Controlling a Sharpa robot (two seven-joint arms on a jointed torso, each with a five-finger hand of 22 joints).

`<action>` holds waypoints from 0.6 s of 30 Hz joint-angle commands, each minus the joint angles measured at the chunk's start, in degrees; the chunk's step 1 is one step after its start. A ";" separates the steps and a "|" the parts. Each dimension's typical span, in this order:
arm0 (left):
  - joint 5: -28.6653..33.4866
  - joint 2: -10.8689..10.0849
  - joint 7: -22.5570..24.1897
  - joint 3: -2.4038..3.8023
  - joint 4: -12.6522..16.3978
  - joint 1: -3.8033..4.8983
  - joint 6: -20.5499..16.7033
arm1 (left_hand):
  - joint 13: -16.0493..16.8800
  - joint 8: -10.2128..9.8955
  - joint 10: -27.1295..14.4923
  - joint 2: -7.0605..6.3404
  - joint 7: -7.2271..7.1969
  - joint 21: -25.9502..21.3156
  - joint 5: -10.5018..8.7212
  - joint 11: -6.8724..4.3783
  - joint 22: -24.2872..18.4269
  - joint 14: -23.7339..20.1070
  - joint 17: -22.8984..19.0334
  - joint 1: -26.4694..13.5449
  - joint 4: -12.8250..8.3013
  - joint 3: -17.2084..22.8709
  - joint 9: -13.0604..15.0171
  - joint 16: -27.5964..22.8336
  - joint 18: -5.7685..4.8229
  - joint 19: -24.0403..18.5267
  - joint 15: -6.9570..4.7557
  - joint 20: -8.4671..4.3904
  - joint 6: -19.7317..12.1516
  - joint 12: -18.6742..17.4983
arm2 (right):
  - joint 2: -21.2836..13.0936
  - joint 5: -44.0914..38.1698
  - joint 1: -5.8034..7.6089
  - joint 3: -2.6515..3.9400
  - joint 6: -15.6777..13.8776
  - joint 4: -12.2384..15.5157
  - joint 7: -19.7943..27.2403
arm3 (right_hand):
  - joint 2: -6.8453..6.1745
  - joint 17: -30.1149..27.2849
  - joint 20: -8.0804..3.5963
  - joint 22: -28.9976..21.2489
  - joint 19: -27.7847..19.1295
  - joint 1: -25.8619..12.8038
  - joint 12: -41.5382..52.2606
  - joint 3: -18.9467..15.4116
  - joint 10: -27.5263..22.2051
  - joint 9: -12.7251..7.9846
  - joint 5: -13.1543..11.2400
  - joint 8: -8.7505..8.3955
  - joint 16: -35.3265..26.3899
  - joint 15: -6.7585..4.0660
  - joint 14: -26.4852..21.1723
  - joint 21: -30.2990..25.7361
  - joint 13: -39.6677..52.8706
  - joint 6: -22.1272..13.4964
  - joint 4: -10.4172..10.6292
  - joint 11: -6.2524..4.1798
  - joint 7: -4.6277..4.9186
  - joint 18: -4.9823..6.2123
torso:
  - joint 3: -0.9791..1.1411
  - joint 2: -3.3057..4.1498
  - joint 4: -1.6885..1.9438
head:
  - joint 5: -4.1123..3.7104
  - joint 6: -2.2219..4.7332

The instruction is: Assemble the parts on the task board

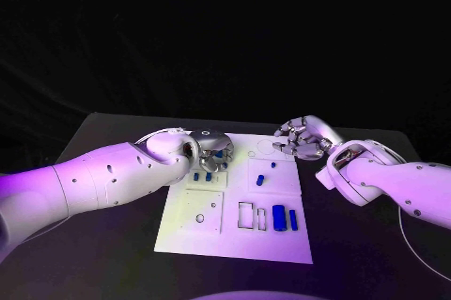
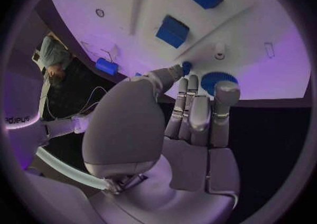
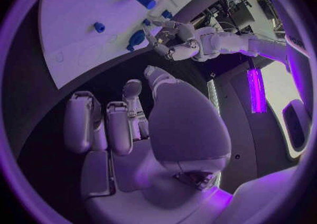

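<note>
the left hand (image 1: 212,145) hangs over the far left corner of the white board (image 1: 235,244), fingertips near a round blue part (image 2: 218,82); whether it grips it, can't tell. the right hand (image 1: 302,138) hovers past the board's far right edge, fingers curled, holding nothing. blue blocks (image 1: 279,217) sit near the front.

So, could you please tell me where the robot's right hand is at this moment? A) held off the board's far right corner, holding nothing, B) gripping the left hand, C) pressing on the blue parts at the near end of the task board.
A: the right hand sits just off the task board's far right corner with its fingers curled and nothing in them.
</note>
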 commanded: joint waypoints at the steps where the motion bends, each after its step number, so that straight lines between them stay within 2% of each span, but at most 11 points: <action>1: -0.33 0.35 -0.15 0.02 -0.30 -0.08 1.88 | -0.06 -0.19 0.17 0.35 0.02 0.34 0.01 0.04 0.05 0.37 0.04 0.05 0.09 0.25 0.00 0.23 -0.31 0.32 -0.13 0.10 0.51 -0.37 | 0.03 -0.67 -0.03 0.00 0.41 0.07 0.36 | 0.02 -0.06 0.10 4.82 -0.32 -0.69 -0.28 0.13 -0.27 -0.08 0.40 0.20 -0.13 -0.36 2.23 -0.19 -0.05 0.00 0.22 -0.14 -0.09 0.82 | 0.00 -0.03 0.00 | -0.05 -0.08; 18: -0.37 1.26 -0.68 -0.03 -1.62 -0.49 3.89 | 0.00 -0.44 1.65 1.02 0.24 1.55 -0.08 0.00 1.63 1.07 0.88 0.09 -0.40 1.16 0.08 0.70 -0.63 1.24 -0.19 0.09 1.30 -0.65 | 0.07 -0.66 -0.03 0.01 0.45 0.05 0.38 | 0.03 -0.04 0.10 4.87 -0.27 -0.91 -0.24 0.18 -0.15 -0.11 0.51 0.21 -0.14 -0.36 2.24 -0.13 -0.07 0.03 0.28 -0.14 -0.09 0.80 | -0.01 -0.06 0.01 | -0.08 -0.17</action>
